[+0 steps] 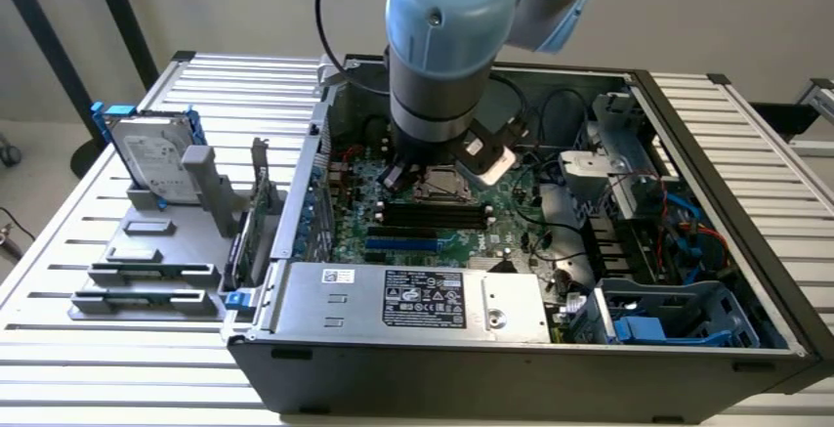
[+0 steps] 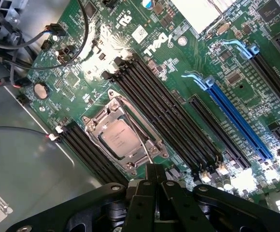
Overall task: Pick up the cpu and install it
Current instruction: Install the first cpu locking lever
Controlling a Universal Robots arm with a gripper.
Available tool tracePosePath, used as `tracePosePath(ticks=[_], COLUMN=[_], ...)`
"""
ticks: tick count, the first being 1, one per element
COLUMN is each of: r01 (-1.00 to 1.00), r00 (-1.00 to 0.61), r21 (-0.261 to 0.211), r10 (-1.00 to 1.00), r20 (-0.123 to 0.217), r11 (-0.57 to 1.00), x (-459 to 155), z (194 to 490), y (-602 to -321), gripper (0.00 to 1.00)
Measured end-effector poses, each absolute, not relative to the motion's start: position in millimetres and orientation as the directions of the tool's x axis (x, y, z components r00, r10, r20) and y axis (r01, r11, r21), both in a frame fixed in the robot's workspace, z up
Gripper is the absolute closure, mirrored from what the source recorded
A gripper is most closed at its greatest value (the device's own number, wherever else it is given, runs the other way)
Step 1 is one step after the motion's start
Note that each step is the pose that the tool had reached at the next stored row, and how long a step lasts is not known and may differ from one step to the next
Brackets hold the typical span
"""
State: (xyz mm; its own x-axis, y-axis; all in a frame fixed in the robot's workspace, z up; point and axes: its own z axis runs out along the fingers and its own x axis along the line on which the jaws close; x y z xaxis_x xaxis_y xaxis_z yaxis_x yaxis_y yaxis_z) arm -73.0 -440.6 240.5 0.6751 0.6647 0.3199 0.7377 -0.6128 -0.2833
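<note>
Pressed together and holding nothing, the gripper (image 2: 155, 181) sits at the lower middle of the wrist view, just above the socket. The cpu (image 2: 120, 137), silver top up, already lies seated in the socket frame (image 2: 125, 140) at that frame's centre, with black memory slots (image 2: 169, 111) running beside it on the green motherboard (image 2: 217, 82). Judging from this, the placing looks done; the thin retention lever (image 2: 147, 153) appears unlatched, so locking may remain. Outside the case (image 1: 729, 134), the hard drive (image 1: 150, 153) stands at the exterior view's left.

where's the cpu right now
The cpu sits in its metal socket frame on the green motherboard, between black memory slots, just ahead of the gripper.
</note>
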Motion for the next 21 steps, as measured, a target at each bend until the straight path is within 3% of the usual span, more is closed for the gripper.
tracePosePath(ticks=[21], r01=[0.743], r00=[0.669], r21=[-0.279], r10=[0.675], r20=[0.312], r11=[-0.608], x=[-73.5], z=[221.4], y=[-433.6], gripper=[0.89])
